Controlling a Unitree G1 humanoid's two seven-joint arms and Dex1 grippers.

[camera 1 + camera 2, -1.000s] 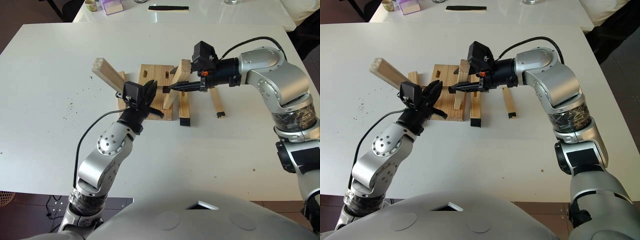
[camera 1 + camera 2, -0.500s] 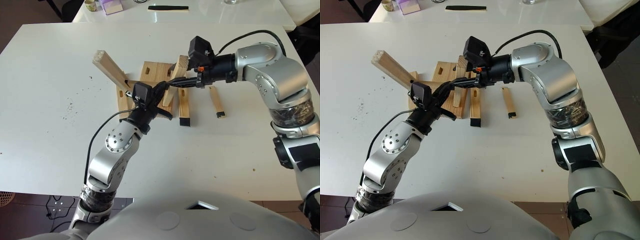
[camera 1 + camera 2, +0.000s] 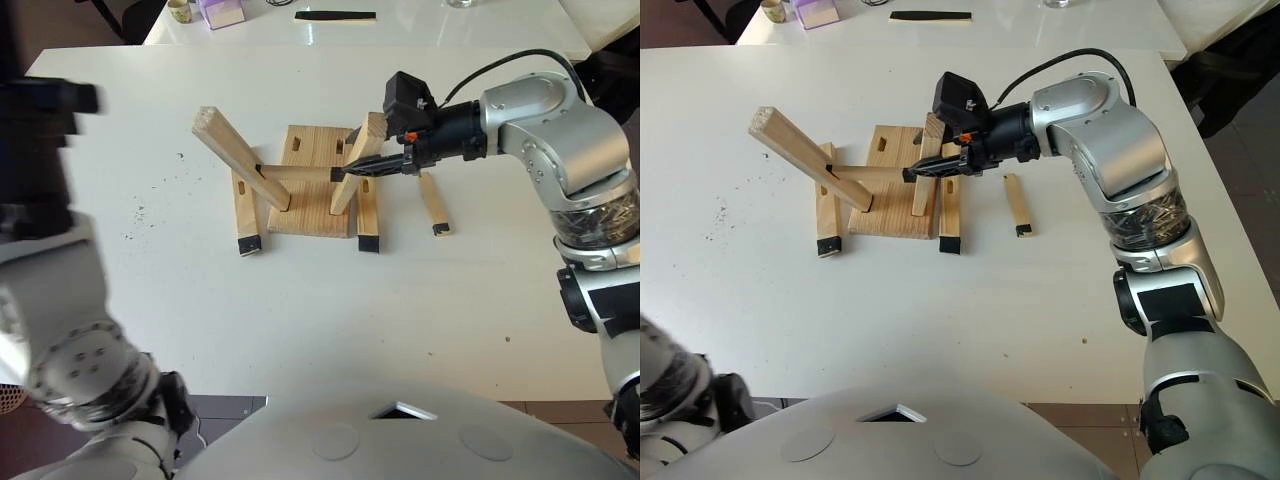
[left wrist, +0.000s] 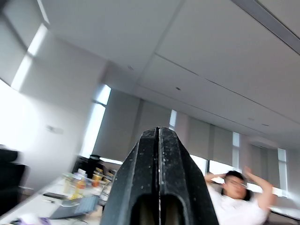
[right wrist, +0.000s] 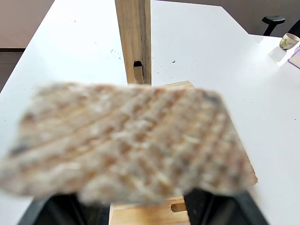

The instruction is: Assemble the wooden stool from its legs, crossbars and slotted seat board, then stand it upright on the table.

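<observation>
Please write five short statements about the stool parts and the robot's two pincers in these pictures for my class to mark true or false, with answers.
1. The slotted wooden seat board lies flat on the white table. True.
2. A thin wooden crossbar joins the left tilted wooden leg and the right tilted wooden leg. True.
3. The left pincer holds a leg. False: it is shut on nothing and points towards the ceiling.
4. The short loose wooden bar lies on the seat board. False: it lies on the table, apart from the board, on the robot's right.
5. The right pincer hovers far from the wood. False: it grips the right tilted wooden leg.
</observation>
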